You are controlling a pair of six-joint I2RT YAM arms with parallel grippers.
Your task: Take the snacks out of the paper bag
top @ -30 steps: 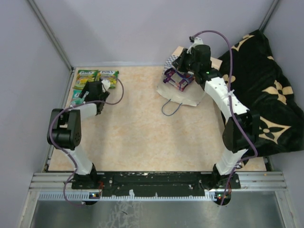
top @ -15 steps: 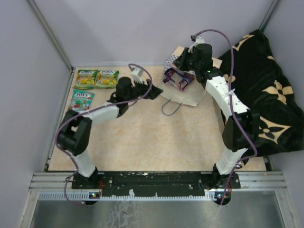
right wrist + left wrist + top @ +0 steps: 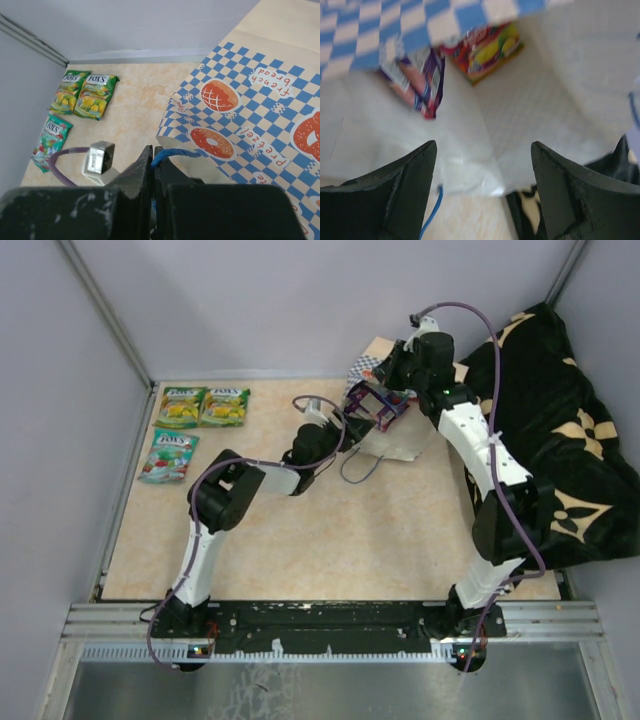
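The paper bag (image 3: 398, 443) lies at the back of the table with its mouth facing the front, slightly left. My right gripper (image 3: 370, 408) is shut on the bag's blue cord handle (image 3: 172, 152) and holds the upper edge up; its jaws (image 3: 153, 150) meet on the cord. My left gripper (image 3: 332, 428) is at the bag's mouth, open and holding nothing (image 3: 484, 147). Inside the bag I see a purple snack pouch (image 3: 416, 75) and an orange-red one (image 3: 487, 47). Two green-yellow pouches (image 3: 182, 407) (image 3: 224, 407) and a teal pouch (image 3: 168, 455) lie on the table at the far left.
A black cloth with tan flowers (image 3: 565, 440) is heaped along the right side, behind my right arm. The bag's second blue handle (image 3: 357, 470) loops onto the table in front of the bag. Grey walls close the table in at the back and left.
My left arm has swung from the pouches at the far left across to the bag's mouth, its jaws narrowing a little. My right gripper has kept hold of the handle.
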